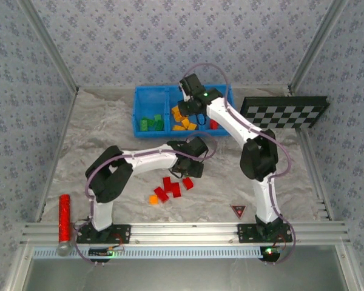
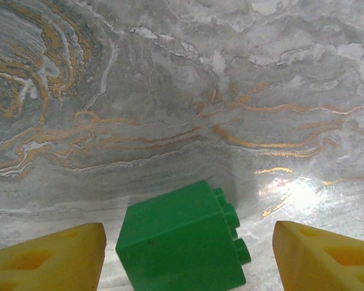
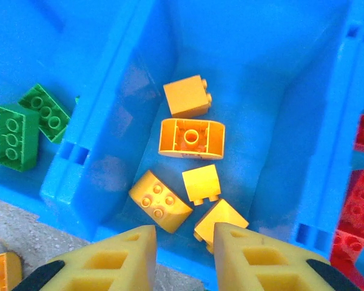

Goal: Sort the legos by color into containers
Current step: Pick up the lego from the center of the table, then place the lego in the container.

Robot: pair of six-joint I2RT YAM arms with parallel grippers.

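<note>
The blue bin [image 1: 151,92] holds green legos [image 1: 151,123] in its left container, orange legos [image 3: 191,136] in the middle one and red legos [image 3: 359,212] in the right one. My right gripper [image 3: 185,242] hovers over the middle container [image 3: 230,54], jaws apart, nothing between them. An orange brick [image 3: 221,219] lies just under its right finger. My left gripper [image 2: 188,257] is low over the table, open around a green brick [image 2: 182,242] that lies on its side, with gaps on both sides. Several red legos [image 1: 170,185] and one orange lego [image 1: 153,199] lie loose beside it.
A long red cylinder [image 1: 64,215] lies at the near left edge. A checkerboard [image 1: 285,112] leans at the back right. A small red triangle marker [image 1: 238,210] sits near the right arm's base. One orange brick [image 3: 0,273] rests on the table outside the bin's front wall.
</note>
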